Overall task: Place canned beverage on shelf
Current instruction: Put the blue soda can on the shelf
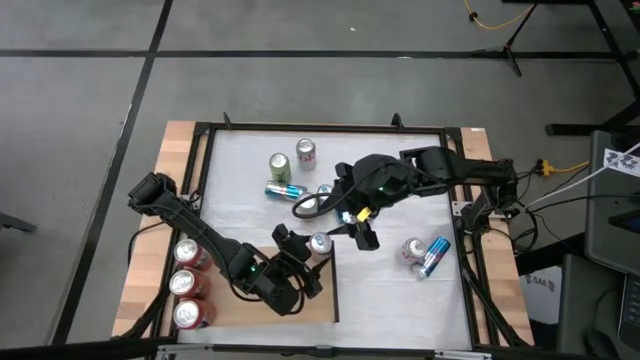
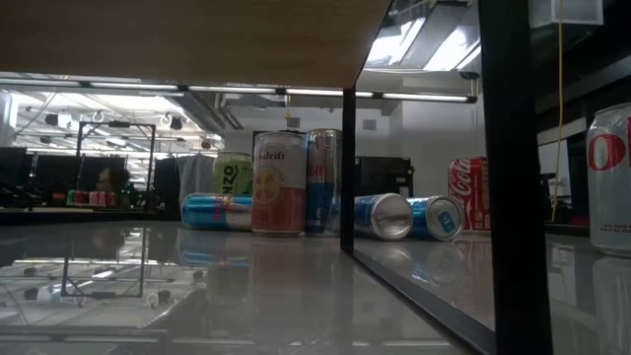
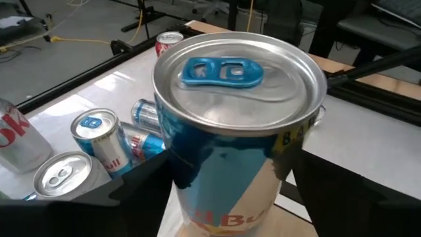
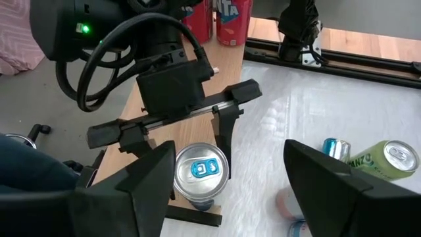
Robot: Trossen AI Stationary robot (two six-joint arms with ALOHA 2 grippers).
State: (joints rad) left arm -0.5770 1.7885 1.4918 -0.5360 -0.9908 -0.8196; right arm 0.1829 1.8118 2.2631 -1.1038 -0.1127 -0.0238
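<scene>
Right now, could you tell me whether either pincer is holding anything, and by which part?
Neither holds anything: the left pincer stands open around the blue can's sides; the right pincer is open.

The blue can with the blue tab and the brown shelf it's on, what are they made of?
The blue can looks like thin metal, probably aluminium: its lid is shiny silver with rings, and the printed side gleams. The shelf looks like wood or a wood-look board, light brown with grain lines and a dull finish. Whether it is solid wood cannot be told.

Upright can (image 1: 320, 243) on shelf (image 1: 225, 305) corner, between left gripper (image 1: 305, 258) fingers; right gripper (image 1: 362, 236) just beside; three cans (image 1: 187, 284) along shelf's far-left edge.
</scene>
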